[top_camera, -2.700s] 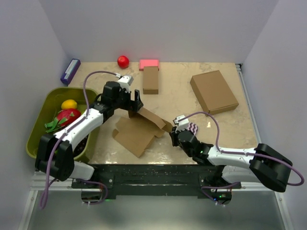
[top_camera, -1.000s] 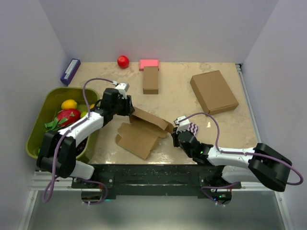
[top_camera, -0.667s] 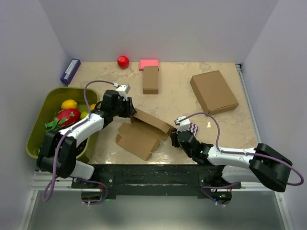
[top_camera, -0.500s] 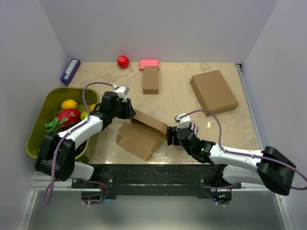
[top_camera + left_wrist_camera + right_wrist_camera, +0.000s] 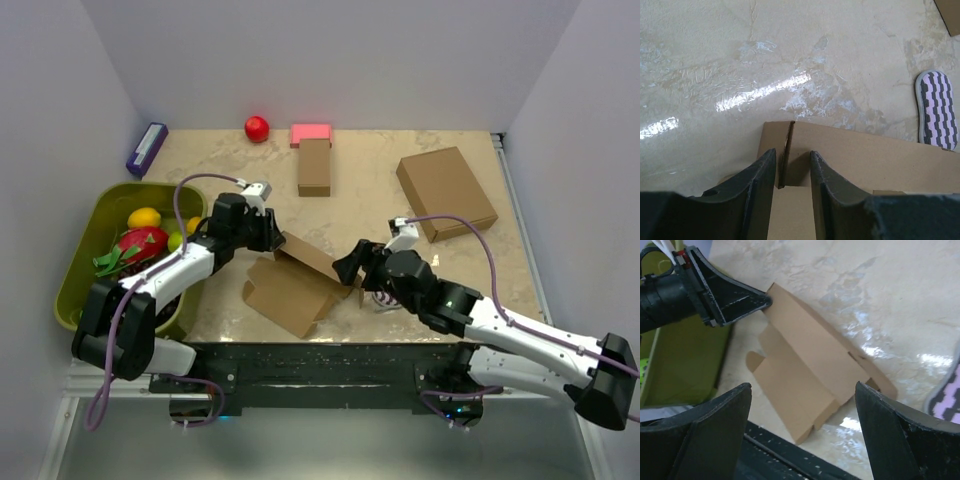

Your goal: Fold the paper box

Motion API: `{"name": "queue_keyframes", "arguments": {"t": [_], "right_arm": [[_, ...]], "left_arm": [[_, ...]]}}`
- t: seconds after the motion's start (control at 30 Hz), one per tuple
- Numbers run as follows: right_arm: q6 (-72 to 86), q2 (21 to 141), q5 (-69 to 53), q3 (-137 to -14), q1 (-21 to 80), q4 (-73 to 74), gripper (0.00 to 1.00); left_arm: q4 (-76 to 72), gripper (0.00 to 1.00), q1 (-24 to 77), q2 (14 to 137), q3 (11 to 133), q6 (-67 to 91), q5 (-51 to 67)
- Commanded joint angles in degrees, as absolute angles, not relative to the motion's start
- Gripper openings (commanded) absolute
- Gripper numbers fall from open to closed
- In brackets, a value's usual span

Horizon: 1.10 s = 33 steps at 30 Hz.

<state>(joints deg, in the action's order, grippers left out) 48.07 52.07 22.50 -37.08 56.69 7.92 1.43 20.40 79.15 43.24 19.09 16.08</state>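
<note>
The paper box (image 5: 300,278) is a brown die-cut sheet lying partly folded at the table's front centre, with its far panel raised. My left gripper (image 5: 273,240) is at the raised panel's left end. In the left wrist view its fingers (image 5: 760,175) straddle an upright corner flap of the paper box (image 5: 860,155), part open around it. The right gripper (image 5: 350,268) hovers by the box's right end. It is wide open with nothing between its fingertips (image 5: 802,386), and the paper box (image 5: 805,360) lies below them.
A pink-and-black striped pad (image 5: 384,296) lies under the right arm. A green bin (image 5: 68,285) of fruit stands at the left. At the back are a purple object (image 5: 146,149), a red ball (image 5: 257,127), a pink block (image 5: 311,132), a narrow brown box (image 5: 314,167) and a larger brown box (image 5: 446,192).
My right gripper went from shut to wide open, and its arm rose and turned over the box's right end. The left jaws narrowed on the corner flap.
</note>
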Motion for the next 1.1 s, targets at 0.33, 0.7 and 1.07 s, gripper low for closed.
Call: {"name": "queue_keyframes", "arguments": {"t": [0.33,0.7,1.07], "right_arm": [[62.93,61.87,17.66,-35.34,56.78,0.36,0.77],[64.69,65.48,21.71,-32.96,53.53,-1.49,0.72],[67.15,65.04,18.9,-28.21,50.19,-11.68,0.7]], "left_arm": [[4.22,0.38,21.8,76.64,42.71,18.9,16.44],[4.57,0.38,22.67,76.03,42.8,18.63,16.08],[4.57,0.38,23.73,75.67,42.8,18.54,16.08]]}}
